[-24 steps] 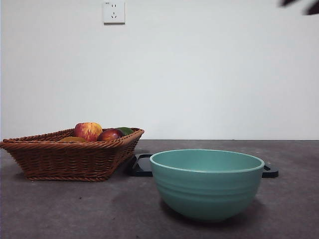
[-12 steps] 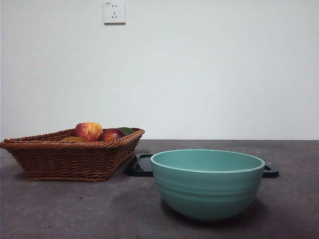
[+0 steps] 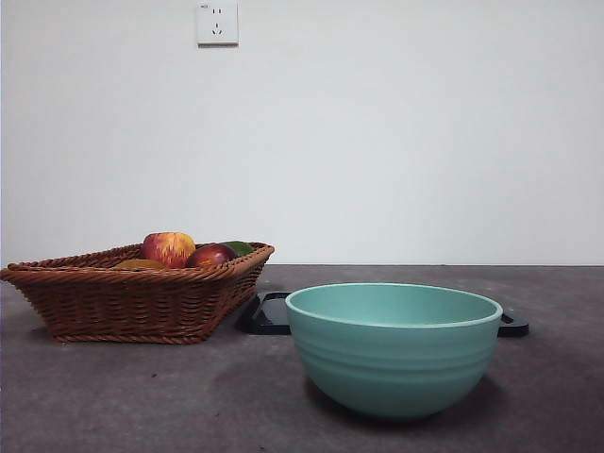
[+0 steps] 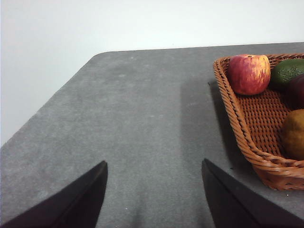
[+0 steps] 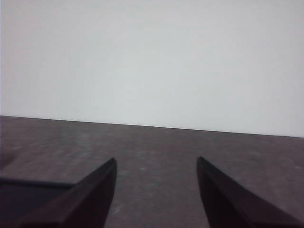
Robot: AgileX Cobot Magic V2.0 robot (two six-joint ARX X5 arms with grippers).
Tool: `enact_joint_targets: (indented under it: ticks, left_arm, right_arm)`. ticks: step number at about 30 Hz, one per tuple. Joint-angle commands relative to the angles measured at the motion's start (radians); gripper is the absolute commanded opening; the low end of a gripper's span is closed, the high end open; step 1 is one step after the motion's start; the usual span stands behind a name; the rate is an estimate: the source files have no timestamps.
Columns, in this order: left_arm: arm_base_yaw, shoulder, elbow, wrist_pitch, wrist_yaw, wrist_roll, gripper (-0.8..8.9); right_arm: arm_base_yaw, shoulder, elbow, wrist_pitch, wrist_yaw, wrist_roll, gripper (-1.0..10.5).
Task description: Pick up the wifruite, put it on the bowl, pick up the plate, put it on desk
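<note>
Only the plate step done, by my reading. The bowl (image 3: 393,347) stands empty on the desk (image 3: 113,396), the fruit in the basket (image 3: 132,297), a dark plate (image 3: 267,314) behind the bowl. Left gripper (image 4: 154,190) and right gripper (image 5: 156,187) are part open, holding nothing.

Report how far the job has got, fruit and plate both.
Only the plate step looks done. The bowl is empty as far as its inside shows, and the fruit, including the red apple, lies in the wicker basket. The black plate lies flat on the desk behind the bowl. The left hand and right hand are open, holding nothing. The fruit step remains.
</note>
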Motion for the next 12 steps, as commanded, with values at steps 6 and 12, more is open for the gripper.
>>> enact_joint_targets:
  ticks: [6,12]
  left_arm:
    - [0.003,-0.002,-0.021,-0.007,0.000,-0.005,3.09]
    - [0.003,-0.002,-0.021,-0.007,0.000,-0.005,3.09]
  right_arm:
    - [0.037,-0.089,-0.037,-0.090,-0.005,-0.008,2.7]
    - [0.038,-0.130,-0.037,-0.278,-0.004,-0.008,2.7]
